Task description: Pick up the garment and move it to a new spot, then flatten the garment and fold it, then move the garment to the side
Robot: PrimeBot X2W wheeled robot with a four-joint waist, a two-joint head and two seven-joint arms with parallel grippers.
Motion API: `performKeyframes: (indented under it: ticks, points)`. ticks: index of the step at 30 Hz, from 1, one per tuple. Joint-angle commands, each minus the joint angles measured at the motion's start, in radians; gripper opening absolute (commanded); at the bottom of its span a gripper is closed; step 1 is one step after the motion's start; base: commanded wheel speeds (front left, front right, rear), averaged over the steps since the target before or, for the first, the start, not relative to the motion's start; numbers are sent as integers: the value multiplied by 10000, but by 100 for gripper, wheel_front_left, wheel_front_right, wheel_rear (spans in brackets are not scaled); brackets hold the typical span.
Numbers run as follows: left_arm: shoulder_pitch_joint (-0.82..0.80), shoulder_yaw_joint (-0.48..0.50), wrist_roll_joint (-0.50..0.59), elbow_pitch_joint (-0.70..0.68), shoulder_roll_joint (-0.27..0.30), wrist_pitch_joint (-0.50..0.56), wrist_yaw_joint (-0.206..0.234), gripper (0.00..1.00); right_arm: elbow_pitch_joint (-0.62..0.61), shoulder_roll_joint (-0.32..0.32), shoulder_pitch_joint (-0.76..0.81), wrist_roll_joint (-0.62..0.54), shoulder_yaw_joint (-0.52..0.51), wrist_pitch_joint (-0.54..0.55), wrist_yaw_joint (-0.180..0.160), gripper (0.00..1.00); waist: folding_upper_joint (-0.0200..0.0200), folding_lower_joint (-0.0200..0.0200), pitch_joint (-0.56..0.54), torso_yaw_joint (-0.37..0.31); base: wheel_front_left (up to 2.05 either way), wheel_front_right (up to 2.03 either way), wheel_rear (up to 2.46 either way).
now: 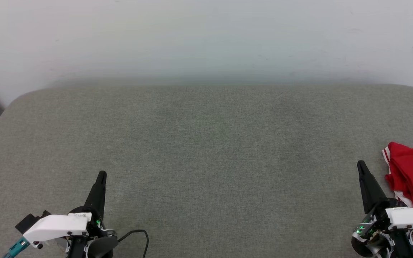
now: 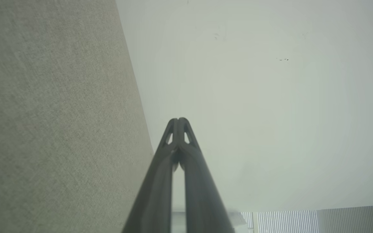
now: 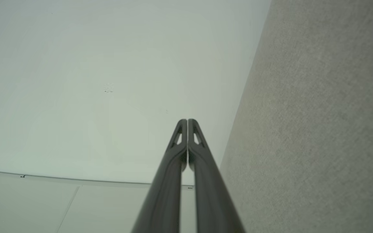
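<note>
The garment, bright red with a bit of red-and-white striped trim, lies bunched at the far right edge of the grey fabric surface, partly cut off by the head view's border. My right gripper is shut and empty just left of the garment, not touching it. In its own wrist view the right gripper has both fingers pressed together, pointing at the pale wall. At the lower left, my left gripper is shut with nothing in it; the left wrist view shows the left gripper closed tip to tip.
A pale wall rises behind the grey surface. A black cable loops by the left wrist. The surface's rounded back corners show at left and right. A ribbed grey panel appears low in the left wrist view.
</note>
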Motion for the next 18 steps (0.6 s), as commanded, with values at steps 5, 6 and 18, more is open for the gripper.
performKeyframes:
  ticks: [5,6,18]
  points:
    - [-136,105,-388,15,-57,116,-90,0,93,26,-156,441,-23,66,-3,0,0,-1,8,-20,0,0,0]
    - [-142,117,-446,18,-65,117,-87,0,108,26,-168,510,-26,74,-3,0,0,-1,9,-25,0,0,0]
    - [-147,132,-531,21,-80,156,-97,0,127,27,-171,612,-26,68,-3,0,0,-1,13,-34,0,0,0]
